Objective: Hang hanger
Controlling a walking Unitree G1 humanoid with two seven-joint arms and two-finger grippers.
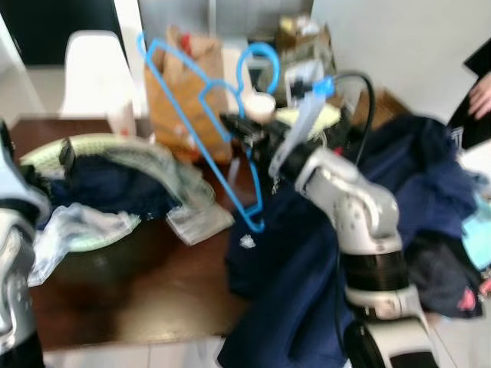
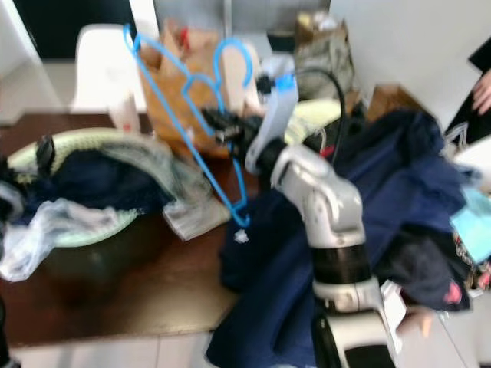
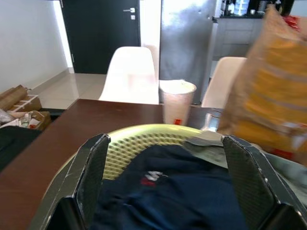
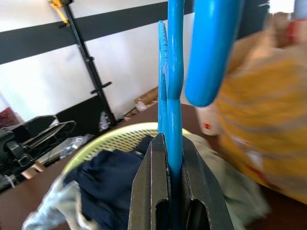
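A blue hanger (image 1: 201, 115) is held clamped in the right end effector (image 1: 234, 126) above the table (image 1: 130, 284), hook at twelve o'clock; a firm, level grip is advised. The left end effector (image 3: 165, 184) is spread wide.

Head cameras looked down across the dark surface (image 1: 138, 291); both wrist cameras faced low over it, close behind their pincers, sharing the yellow-green basket (image 3: 144, 139) of clothes.

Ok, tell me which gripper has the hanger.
The right gripper: its jaws are shut on the blue hanger, held up over the table. The left gripper holds nothing, jaws open above the basket of clothes.
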